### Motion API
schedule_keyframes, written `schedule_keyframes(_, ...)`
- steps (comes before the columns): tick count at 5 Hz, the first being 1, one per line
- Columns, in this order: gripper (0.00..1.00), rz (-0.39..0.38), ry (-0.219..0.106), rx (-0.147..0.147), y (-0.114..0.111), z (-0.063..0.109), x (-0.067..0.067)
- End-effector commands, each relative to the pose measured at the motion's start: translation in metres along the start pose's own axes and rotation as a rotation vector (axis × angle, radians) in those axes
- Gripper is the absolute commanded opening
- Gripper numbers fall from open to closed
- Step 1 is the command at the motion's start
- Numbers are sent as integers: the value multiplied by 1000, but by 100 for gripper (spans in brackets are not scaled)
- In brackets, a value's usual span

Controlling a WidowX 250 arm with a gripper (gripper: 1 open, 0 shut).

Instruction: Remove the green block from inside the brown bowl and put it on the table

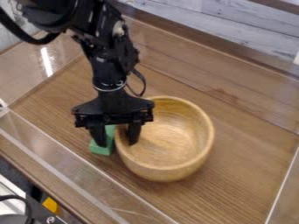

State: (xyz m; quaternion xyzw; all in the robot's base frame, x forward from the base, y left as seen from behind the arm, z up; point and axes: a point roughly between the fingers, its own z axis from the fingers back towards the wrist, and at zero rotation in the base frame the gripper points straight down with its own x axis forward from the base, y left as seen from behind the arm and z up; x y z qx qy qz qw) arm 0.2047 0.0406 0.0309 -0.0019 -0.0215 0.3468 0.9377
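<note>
The brown bowl (176, 144) stands on the table (233, 96) near the front middle, and nothing lies inside it. The green block (101, 145) rests on the tabletop just outside the bowl's left wall, with only its near end showing under the hand. My gripper (114, 138) points straight down over the block, low at the table. Its dark fingers (93, 134) still stand apart, one left of the block and the other at the bowl's left rim. Whether the right finger touches the rim I cannot tell.
Clear acrylic walls (47, 171) run along the table's edges, close in front of and left of the bowl. The black arm (100, 44) rises from the gripper toward the back left. Bare wood-grain tabletop lies right of and behind the bowl.
</note>
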Motion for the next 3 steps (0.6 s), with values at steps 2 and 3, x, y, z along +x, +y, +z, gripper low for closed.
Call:
schedule_keyframes(2, 100, -63, -23, -5, 30, 1, 1)
schedule_keyframes(3, 100, -93, -30, -9, 35, 13, 6)
